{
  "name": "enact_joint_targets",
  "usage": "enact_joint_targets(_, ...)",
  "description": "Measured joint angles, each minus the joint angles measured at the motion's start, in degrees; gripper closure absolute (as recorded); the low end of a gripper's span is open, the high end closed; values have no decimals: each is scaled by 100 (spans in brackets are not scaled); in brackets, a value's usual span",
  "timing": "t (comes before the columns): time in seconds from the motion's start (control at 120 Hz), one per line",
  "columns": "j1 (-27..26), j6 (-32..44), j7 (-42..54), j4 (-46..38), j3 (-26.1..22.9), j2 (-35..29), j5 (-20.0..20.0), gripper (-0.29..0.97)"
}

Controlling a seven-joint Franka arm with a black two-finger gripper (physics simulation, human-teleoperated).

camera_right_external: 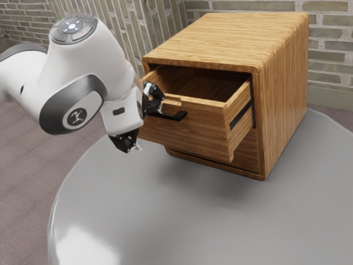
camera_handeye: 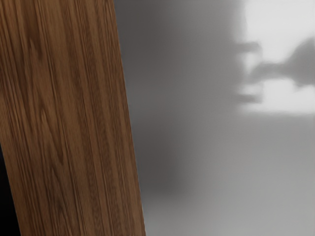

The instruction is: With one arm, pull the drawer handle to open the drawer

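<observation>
On the round grey table [camera_right_external: 220, 221] stands a wooden cabinet [camera_right_external: 281, 83], set toward the exterior view's right, with a brick wall [camera_right_external: 331, 49] behind it. Its upper drawer [camera_right_external: 193, 130] is pulled well out of the cabinet body toward the exterior view's left, so that the bare wooden inside shows from above. A black rail runs along the drawer's side where it meets the cabinet. On the drawer front sits the black drawer handle [camera_right_external: 175, 116], a short bar lying level. The white arm [camera_right_external: 71, 83] comes in from the exterior view's left, and its claw [camera_right_external: 154, 102] is right at the near end of the handle, against the top corner of the drawer front. Whether the claw is clamped on the handle or standing apart cannot be told here. In the wrist view, a tilted panel of dark-grained wood [camera_handeye: 64, 118] stands close beside the hand, with the grey table [camera_handeye: 221, 172] next to it under a blurred shadow.
</observation>
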Motion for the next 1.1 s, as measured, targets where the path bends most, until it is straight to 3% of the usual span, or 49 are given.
enact_joint_targets(0.175,-15,28,-21,-252,40,-245,17,5)
enact_joint_targets(0.358,-50,45,-59,-630,137,-675,17,21)
enact_joint_targets(0.425,-76,42,-77,-709,139,-880,10,37)
enact_joint_targets(0.458,-98,39,-87,-649,113,-1009,16,56)
enact_joint_targets(0.55,-92,-161,-126,72,-163,-1115,18,33)
enact_joint_targets(0.675,-86,-967,-441,1592,-566,-625,-122,16)
enact_joint_targets(0.817,-70,-2286,-1257,3372,-1098,449,-268,8)
enact_joint_targets(1.1,-129,-4728,-3919,4999,-1311,1659,-325,3)
